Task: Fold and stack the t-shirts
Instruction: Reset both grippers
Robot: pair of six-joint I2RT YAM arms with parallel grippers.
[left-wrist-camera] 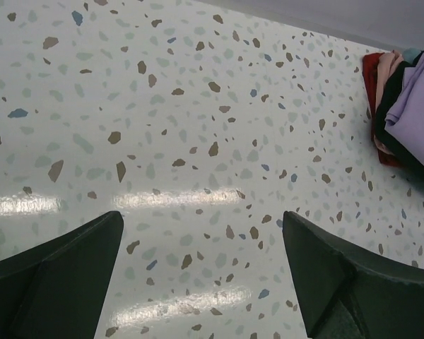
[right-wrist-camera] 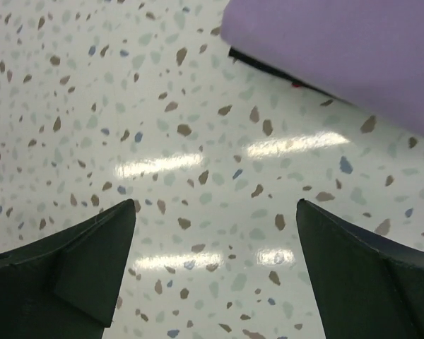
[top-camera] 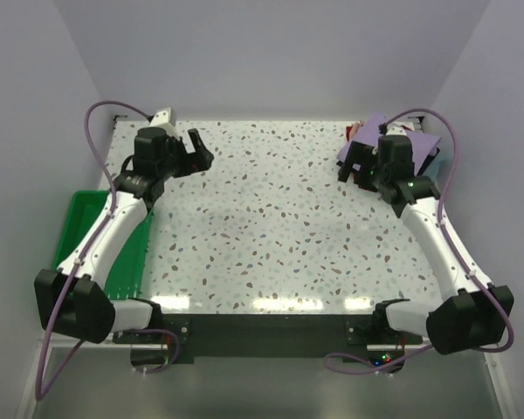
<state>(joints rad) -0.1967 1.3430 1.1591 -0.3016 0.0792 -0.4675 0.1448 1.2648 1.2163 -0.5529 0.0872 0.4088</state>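
Note:
A stack of folded t-shirts (top-camera: 402, 140) lies at the table's far right corner, with the lavender-purple one on top. In the left wrist view the stack (left-wrist-camera: 403, 113) shows purple over black, pink and red layers. In the right wrist view the purple t-shirt (right-wrist-camera: 339, 49) lies over a black edge. My left gripper (top-camera: 199, 148) is open and empty above the far left of the table. My right gripper (top-camera: 351, 161) is open and empty, above the stack's near left edge and apart from it.
A green plastic tray (top-camera: 92, 231) sits off the table's left edge beside the left arm. The speckled tabletop (top-camera: 271, 218) spans the middle. White walls close in the back and sides.

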